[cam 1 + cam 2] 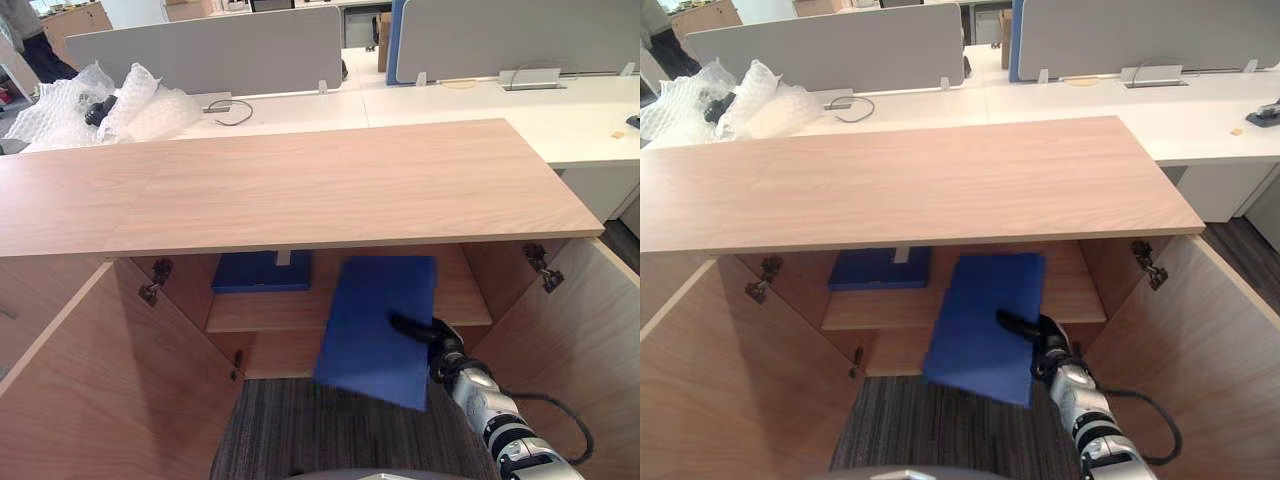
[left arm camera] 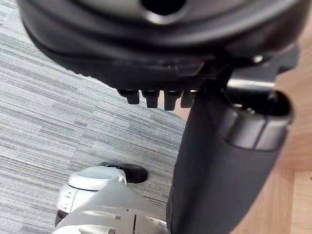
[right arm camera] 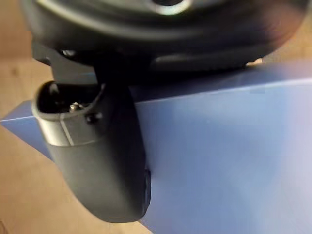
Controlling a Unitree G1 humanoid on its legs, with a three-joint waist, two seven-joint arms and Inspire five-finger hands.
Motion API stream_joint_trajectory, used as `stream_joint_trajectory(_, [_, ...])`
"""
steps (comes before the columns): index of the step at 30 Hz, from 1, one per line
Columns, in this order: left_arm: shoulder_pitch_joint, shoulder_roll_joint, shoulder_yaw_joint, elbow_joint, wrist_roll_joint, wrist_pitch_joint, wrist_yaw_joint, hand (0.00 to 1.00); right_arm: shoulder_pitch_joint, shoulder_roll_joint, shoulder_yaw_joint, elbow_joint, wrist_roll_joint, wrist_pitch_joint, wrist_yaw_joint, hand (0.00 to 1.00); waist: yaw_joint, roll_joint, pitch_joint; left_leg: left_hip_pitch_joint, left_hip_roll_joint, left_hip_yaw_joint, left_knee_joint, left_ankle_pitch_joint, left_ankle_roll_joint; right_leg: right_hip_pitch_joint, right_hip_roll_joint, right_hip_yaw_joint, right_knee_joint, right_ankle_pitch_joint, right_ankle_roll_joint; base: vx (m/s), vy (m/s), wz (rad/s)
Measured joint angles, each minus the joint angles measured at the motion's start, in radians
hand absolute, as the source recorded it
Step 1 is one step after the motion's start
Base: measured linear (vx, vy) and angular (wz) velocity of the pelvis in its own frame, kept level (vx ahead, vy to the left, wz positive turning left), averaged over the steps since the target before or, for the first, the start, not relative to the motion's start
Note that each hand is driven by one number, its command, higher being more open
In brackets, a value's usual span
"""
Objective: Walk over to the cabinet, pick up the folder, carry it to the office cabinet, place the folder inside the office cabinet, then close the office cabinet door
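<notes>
Left eye view: the office cabinet (image 1: 300, 190) stands with both doors swung wide, the left door (image 1: 90, 400) and the right door (image 1: 580, 340) angling out over the grey striped carpet (image 1: 290, 430). The blue folder (image 1: 375, 330) is tilted in the opening. Its far end reaches in over the inner shelf (image 1: 265, 312) and its near end hangs out lower, above the carpet. I cannot tell whether the far end touches the shelf. The right hand (image 1: 443, 345) grasps the folder at its right edge, thumb laid on the upper face. A second, darker blue item (image 1: 262, 272) lies further back on the shelf, to the left and apart from the folder. Beyond the cabinet, bubble wrap (image 1: 110, 105) is heaped on a white surface (image 1: 480, 100) in front of grey partitions (image 1: 210, 50).

Right eye view: the same arrangement, and a metal hinge (image 1: 1148, 265) shows on the inner face of the right door.

Left wrist view: the left hand (image 2: 224, 161) hangs above the carpet beside a wooden panel, relaxed, with nothing in it.

Right wrist view: the thumb (image 3: 102, 161) presses flat on the folder's blue face. The fingers are hidden under the folder. Wood shows past the folder's corner.
</notes>
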Motion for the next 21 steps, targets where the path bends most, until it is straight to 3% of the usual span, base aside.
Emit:
stream_joint_trajectory(3, [0.001, -0.004, 0.022, -0.006, -0.001, 0.001, 0.022, 1.00, -0.016, 0.025, -0.054, 0.009, 0.194, -0.010, -0.026, 0.00, 0.000, 0.003, 0.006, 0.004, -0.003, -0.003, 0.000, 0.000, 0.000, 0.007, -0.004, -0.004, -0.006, 0.001, 0.002, -0.02, 0.018, 0.03])
stream_joint_trajectory(7, [0.009, -0.004, 0.029, -0.035, -0.005, 0.002, 0.045, 1.00, -0.093, 0.050, -0.167, 0.066, 0.323, -0.054, -0.048, 0.00, 0.003, 0.008, 0.038, -0.001, -0.013, -0.007, 0.008, -0.001, 0.002, 0.010, -0.014, -0.008, -0.009, 0.007, 0.009, -0.04, 0.043, 0.04])
stream_joint_trajectory(11, [-0.012, -0.014, 0.045, -0.076, -0.009, 0.002, 0.070, 1.00, -0.256, 0.048, -0.310, 0.123, 0.407, -0.105, -0.101, 0.00, 0.016, 0.026, 0.132, -0.076, -0.021, -0.016, 0.108, -0.028, 0.026, -0.044, -0.036, -0.003, 0.044, 0.010, 0.016, -0.10, 0.067, -0.02])
stream_joint_trajectory(15, [-0.063, -0.080, 0.061, -0.115, -0.020, 0.001, 0.119, 1.00, -0.424, 0.050, -0.387, 0.063, 0.487, -0.145, -0.145, 0.00, 0.030, 0.070, 0.230, -0.276, -0.016, -0.020, 0.390, -0.130, 0.046, -0.257, -0.088, 0.021, 0.357, -0.105, 0.024, -0.18, 0.061, -0.02])
stream_joint_trajectory(18, [-0.065, -0.110, 0.060, -0.160, -0.050, 0.000, 0.131, 1.00, -0.549, 0.058, -0.411, 0.021, 0.521, -0.146, -0.180, 0.00, 0.044, 0.076, 0.269, -0.450, -0.016, -0.019, 0.629, -0.226, 0.048, -0.453, -0.128, 0.061, 0.631, -0.219, 0.027, -0.20, -0.004, 0.00])
stream_joint_trajectory(21, [-0.065, -0.127, 0.059, -0.171, -0.078, 0.001, 0.131, 1.00, -0.658, 0.058, -0.455, -0.004, 0.550, -0.151, -0.205, 0.00, 0.053, 0.086, 0.309, -0.560, -0.013, -0.015, 0.772, -0.285, 0.042, -0.574, -0.150, 0.092, 0.789, -0.279, 0.034, -0.20, -0.013, -0.02])
